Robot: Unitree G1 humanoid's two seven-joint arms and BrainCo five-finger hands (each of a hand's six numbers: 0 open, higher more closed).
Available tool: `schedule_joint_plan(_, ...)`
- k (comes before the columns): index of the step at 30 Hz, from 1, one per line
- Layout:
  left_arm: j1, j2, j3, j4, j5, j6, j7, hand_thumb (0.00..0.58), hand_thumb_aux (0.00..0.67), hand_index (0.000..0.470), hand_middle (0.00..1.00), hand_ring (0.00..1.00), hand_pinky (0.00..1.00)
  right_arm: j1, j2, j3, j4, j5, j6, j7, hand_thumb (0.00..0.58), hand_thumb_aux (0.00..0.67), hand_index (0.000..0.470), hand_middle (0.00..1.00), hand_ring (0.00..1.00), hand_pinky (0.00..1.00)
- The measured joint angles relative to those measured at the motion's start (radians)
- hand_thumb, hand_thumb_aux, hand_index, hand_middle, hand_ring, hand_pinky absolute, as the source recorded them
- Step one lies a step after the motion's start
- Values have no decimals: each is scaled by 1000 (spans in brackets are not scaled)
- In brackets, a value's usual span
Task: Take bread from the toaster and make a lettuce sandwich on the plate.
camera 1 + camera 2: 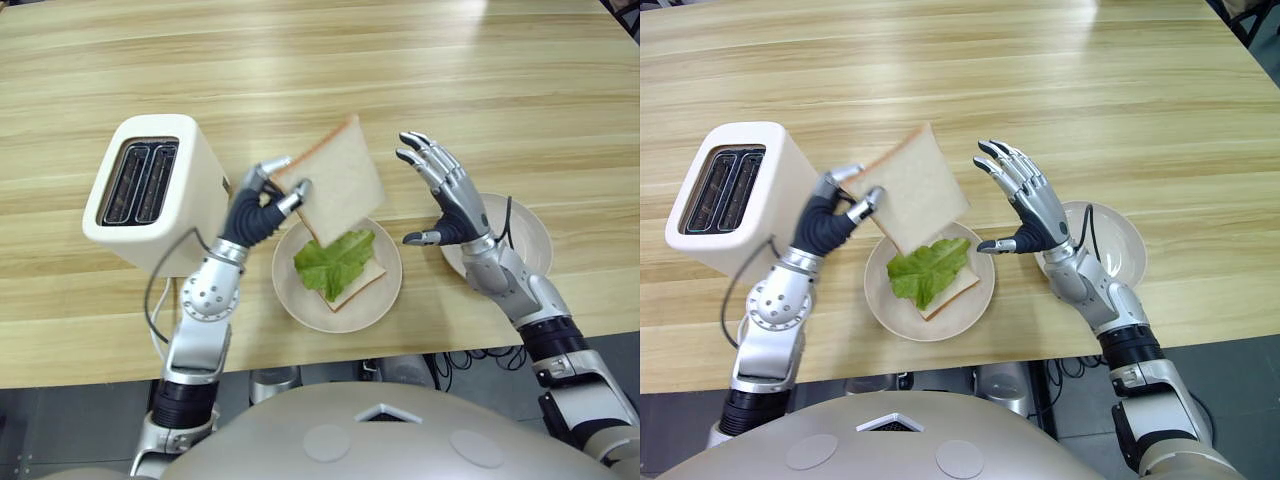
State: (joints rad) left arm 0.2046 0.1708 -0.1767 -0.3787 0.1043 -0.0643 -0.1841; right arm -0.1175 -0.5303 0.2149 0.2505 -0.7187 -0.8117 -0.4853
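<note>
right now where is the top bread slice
In the left eye view, the bread slice is pinched in the left robot hand, tilted in the air over the lettuce on the plate, just right of the toaster.

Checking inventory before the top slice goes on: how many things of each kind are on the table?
White square bread slices: 2, held slice, bottom slice
Green lettuce leaf: 1
Round beige plates: 2, sandwich plate, side plate
Cream boxy toaster: 1
Total: 6
</note>
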Motion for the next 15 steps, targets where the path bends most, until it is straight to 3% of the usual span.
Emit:
schedule_joint_plan(7, 50, -23, -44, 106, -115, 80, -97, 580, 670, 460, 1000, 1000, 1000, 58, -39, 6, -30, 13, -59, 68, 0, 0, 0, 0, 0, 0)
schedule_joint_plan(15, 45, -12, -8, 143, -143, 105, -102, 580, 670, 460, 1000, 1000, 1000, 77, -44, 27, -60, 22, -136, 150, 0, 0, 0, 0, 0, 0)
